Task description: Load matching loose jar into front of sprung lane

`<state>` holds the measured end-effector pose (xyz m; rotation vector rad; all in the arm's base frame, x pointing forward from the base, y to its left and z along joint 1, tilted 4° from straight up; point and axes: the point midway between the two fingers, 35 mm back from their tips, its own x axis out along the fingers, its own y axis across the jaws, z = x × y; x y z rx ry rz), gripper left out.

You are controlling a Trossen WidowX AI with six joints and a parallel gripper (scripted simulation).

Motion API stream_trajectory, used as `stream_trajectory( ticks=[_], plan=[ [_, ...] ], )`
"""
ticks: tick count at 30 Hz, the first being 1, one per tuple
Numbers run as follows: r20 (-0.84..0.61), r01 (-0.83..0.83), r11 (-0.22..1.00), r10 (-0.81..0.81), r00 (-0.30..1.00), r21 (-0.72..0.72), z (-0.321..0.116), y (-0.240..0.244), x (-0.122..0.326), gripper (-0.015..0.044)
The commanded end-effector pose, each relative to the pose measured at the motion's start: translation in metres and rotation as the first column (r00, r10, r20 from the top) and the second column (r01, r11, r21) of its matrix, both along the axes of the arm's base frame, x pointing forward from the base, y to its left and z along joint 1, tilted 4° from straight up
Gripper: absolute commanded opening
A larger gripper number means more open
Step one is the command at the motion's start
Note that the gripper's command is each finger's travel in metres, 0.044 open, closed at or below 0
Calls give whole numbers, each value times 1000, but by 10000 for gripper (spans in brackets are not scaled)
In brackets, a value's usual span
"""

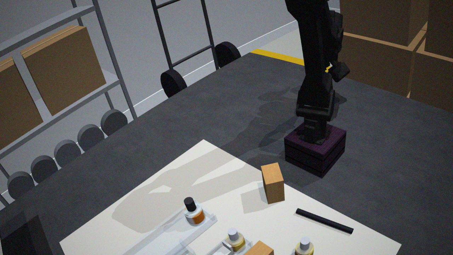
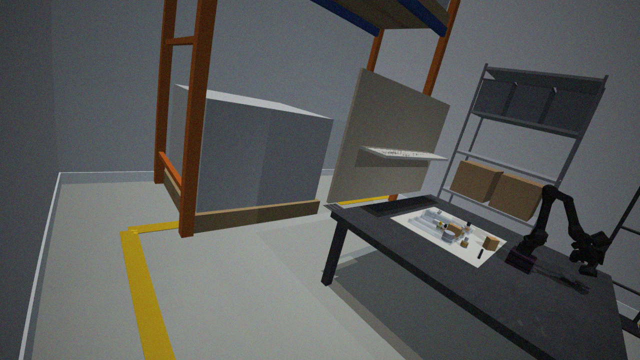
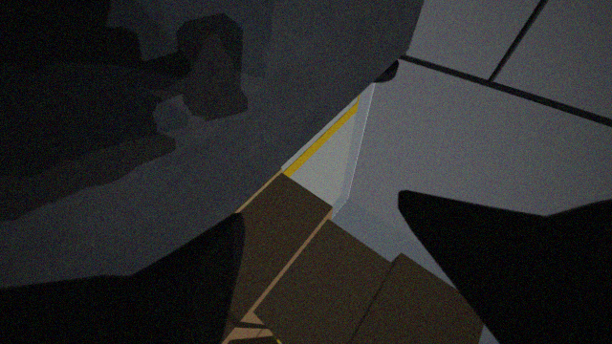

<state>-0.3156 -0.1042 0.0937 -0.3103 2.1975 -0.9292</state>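
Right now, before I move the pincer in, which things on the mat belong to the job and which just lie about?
Job:
loose yellow jar
matching yellow jar, standing in its lane
pincer, open and empty

Lying about:
orange jar, in the other lane
upright wooden block
second block, at the frame edge
black rod

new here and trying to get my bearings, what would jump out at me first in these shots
The white mat on the dark table stands out, with small jars near its front edge: an orange one with a black cap in a clear lane, and two yellowish ones with grey caps. The black arm rises from a purple base beside the mat, its claw open, empty and far from the jars.
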Motion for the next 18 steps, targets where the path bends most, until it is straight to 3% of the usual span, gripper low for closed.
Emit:
stream_trajectory(
  ticks=[1,3,8,18],
  plan=[
    [4,5,1000,-5,1000,4,-1,0,0,426],
    [40,27,999,-28,999,22,-5,-5,4,440],
    [208,-63,995,77,975,-73,-13,-74,35,440],
    [447,-235,958,286,848,-167,-21,-175,133,440]
  ],
)
